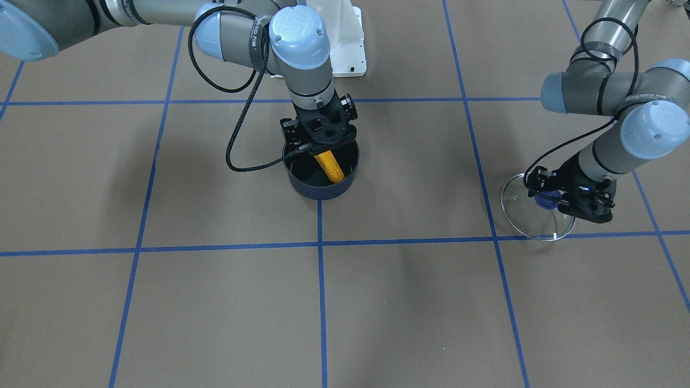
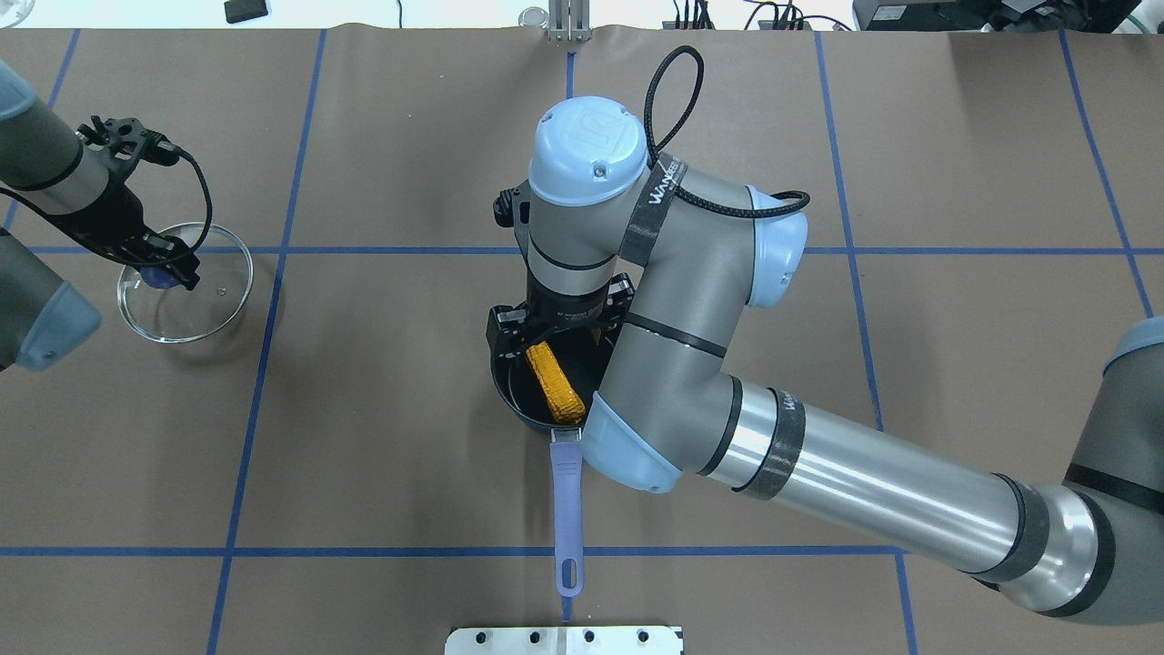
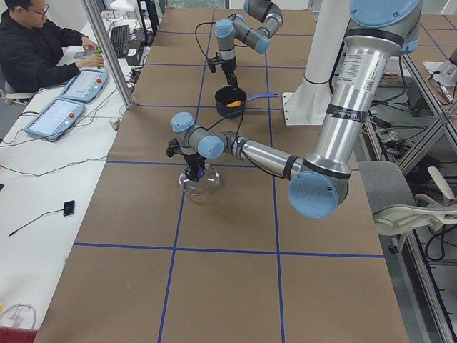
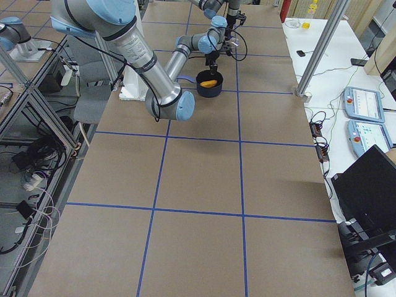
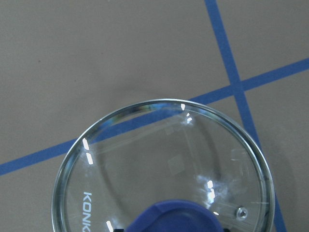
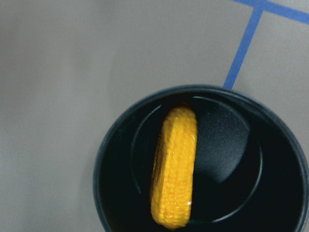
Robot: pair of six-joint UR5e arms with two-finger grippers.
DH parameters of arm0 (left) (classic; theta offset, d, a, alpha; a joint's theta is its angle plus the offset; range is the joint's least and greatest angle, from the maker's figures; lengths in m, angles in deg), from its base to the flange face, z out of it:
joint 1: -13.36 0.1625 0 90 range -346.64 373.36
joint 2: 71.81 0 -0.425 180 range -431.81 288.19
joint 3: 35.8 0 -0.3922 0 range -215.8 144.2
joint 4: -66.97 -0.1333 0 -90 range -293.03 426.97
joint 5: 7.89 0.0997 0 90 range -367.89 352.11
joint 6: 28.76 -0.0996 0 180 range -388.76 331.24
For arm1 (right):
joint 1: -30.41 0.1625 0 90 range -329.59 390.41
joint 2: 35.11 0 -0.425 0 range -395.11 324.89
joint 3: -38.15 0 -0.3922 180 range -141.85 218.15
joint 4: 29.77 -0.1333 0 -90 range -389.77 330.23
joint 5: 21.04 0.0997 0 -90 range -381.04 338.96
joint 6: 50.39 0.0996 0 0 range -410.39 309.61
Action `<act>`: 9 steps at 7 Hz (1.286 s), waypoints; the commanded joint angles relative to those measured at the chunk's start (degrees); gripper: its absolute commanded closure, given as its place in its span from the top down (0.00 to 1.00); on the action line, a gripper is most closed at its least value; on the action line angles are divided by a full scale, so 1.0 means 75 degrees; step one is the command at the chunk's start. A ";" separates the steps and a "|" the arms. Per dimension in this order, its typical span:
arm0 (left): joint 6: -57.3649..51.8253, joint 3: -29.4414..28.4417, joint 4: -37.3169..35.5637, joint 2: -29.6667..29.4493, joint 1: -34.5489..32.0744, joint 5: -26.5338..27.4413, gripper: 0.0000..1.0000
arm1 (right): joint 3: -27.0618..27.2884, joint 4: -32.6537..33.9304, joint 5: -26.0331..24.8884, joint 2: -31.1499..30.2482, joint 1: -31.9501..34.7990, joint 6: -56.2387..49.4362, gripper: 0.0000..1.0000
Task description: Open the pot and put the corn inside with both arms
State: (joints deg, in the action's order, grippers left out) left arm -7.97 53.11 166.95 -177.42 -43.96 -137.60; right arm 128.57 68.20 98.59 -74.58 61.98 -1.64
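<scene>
The dark navy pot (image 1: 321,189) stands open mid-table, its lavender handle (image 2: 566,491) pointing toward the robot. The orange-yellow corn (image 1: 330,167) lies tilted inside it, also seen from overhead (image 2: 555,387) and in the right wrist view (image 6: 175,164), where no finger touches it. My right gripper (image 1: 322,151) hangs just over the pot's rim above the corn's upper end and appears open. My left gripper (image 1: 555,196) is shut on the purple knob (image 5: 178,217) of the glass lid (image 1: 525,215). It holds the lid a little above the table far to my left.
A white base plate (image 1: 347,48) sits behind the pot on the robot's side. Blue tape lines cross the brown table (image 1: 409,302). An operator (image 3: 36,50) sits at a side desk with tablets beyond the table's far edge.
</scene>
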 commanded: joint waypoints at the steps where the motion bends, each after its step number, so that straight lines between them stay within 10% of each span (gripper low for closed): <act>1: 0.0052 -0.0182 0.0029 -0.0028 0.0025 -0.0723 0.50 | 0.0025 0.0005 -0.0001 0.0025 0.0056 0.0004 1.00; 9: 0.0041 -0.0335 0.0111 -0.0005 0.0037 -0.0859 0.55 | 0.0025 -0.0007 -0.0013 -0.0092 0.0045 -0.0019 1.00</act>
State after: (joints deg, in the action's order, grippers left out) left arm -7.69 50.60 167.79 -177.44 -43.68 -144.03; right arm 128.80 68.17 98.50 -75.21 62.32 -1.72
